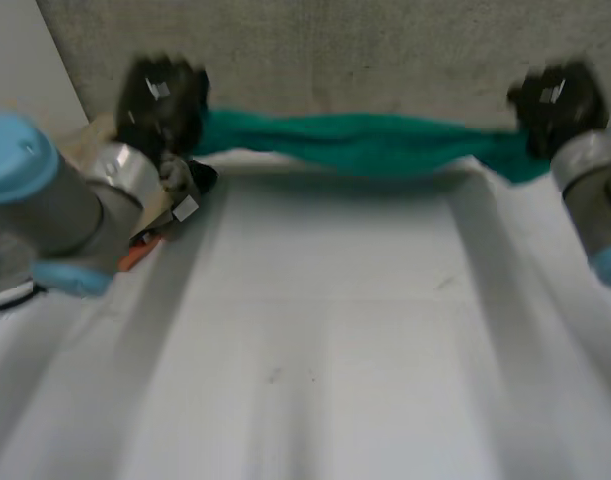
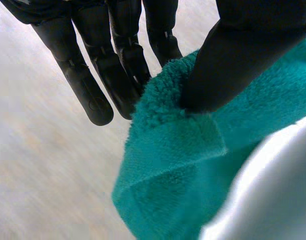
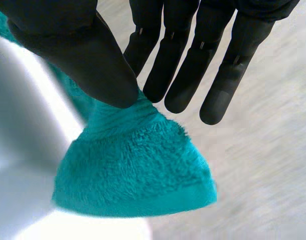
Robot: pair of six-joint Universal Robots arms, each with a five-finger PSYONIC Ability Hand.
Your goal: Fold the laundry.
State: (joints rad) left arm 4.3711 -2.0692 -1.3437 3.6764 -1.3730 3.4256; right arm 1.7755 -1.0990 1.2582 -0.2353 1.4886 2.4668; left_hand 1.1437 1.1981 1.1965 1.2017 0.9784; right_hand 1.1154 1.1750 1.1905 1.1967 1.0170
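A teal fleecy cloth (image 1: 365, 143) hangs stretched in a sagging band above the far edge of the white table (image 1: 325, 330). My left hand (image 1: 163, 98) holds its left end, my right hand (image 1: 553, 100) its right end. In the left wrist view the thumb (image 2: 228, 65) presses a corner of the cloth (image 2: 178, 165) against the straight fingers (image 2: 117, 65). In the right wrist view the thumb (image 3: 92, 60) pinches the other corner (image 3: 137, 170) against the fingers (image 3: 188, 70), and the corner droops below the pinch.
Small items, one orange (image 1: 135, 255) and one dark with a white tag (image 1: 185, 185), lie by my left arm (image 1: 55, 200) at the table's left side. A grey wall stands beyond the far edge.
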